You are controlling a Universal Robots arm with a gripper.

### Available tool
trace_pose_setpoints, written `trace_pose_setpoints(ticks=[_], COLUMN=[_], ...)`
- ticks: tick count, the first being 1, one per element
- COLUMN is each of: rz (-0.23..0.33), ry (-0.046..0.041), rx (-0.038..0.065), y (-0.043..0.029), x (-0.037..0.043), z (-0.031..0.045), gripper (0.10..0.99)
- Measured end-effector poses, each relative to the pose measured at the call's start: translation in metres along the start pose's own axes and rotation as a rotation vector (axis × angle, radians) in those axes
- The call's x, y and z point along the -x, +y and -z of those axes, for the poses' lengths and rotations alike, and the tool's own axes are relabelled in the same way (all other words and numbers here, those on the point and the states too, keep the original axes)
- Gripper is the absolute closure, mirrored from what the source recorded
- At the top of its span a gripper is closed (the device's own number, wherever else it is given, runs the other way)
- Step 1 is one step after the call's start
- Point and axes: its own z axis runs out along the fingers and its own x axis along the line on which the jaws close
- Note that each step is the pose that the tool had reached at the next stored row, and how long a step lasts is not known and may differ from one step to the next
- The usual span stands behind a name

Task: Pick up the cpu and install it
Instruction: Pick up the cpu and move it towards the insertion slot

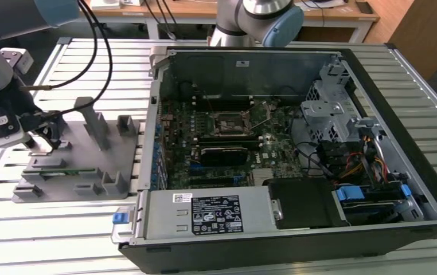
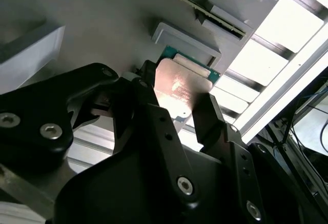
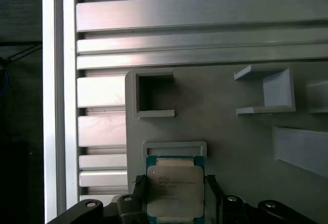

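The cpu (image 3: 174, 188) is a flat square chip with a silvery top and a green rim. In both wrist views it lies at the grey holder plate (image 3: 230, 131), just below a shallow grey frame. My gripper (image 3: 174, 185) has a black finger against each of two opposite sides of the cpu (image 2: 182, 83), shut on it. In the exterior view my gripper (image 1: 41, 144) stands over the holder plate (image 1: 77, 172) at the exterior view's left, far from the motherboard socket (image 1: 230, 121) inside the open computer case (image 1: 371, 109).
The holder plate carries upright grey posts (image 1: 96, 123) and a green memory stick (image 1: 58, 171). A second robot arm's base (image 1: 253, 20) stands behind the case. Cables hang from my arm (image 1: 100, 51). The table is slatted aluminium (image 1: 50, 223).
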Motion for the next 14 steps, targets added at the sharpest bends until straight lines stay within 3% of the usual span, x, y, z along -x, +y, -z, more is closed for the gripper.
trace_pose_setpoints(ticks=[3,4,14], rz=[0.0,0.0,0.0], ry=[-0.0002,-0.0002,-0.0002], rx=[0.0,0.0,0.0], y=[0.0003,0.0008,0.0018], x=[-0.0001,-0.0004,-0.0008], z=[0.0036,0.012,0.0252], gripper=[0.553,0.553,0.553])
